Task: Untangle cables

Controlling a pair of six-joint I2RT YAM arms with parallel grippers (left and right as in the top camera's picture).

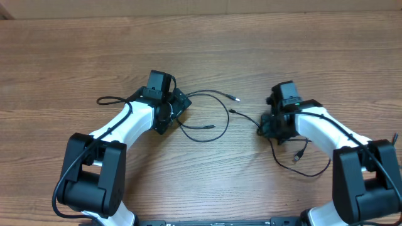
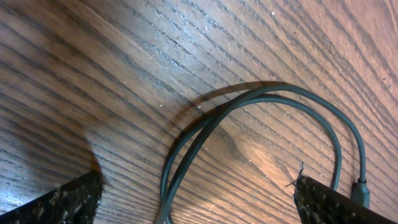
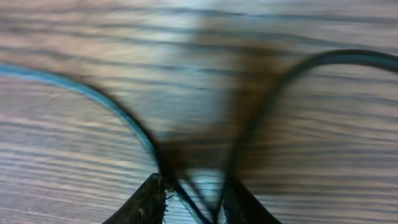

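Overhead, the thin black cables (image 1: 200,127) lay looped mid-table between the two arms, with more trailing beside the right arm. The left gripper (image 1: 174,112) stood wide open over a loop. The right gripper (image 1: 271,125) was narrow, with strands running between its fingers; whether they were pinched could not be told. A wooden table (image 1: 201,44) lay beneath.
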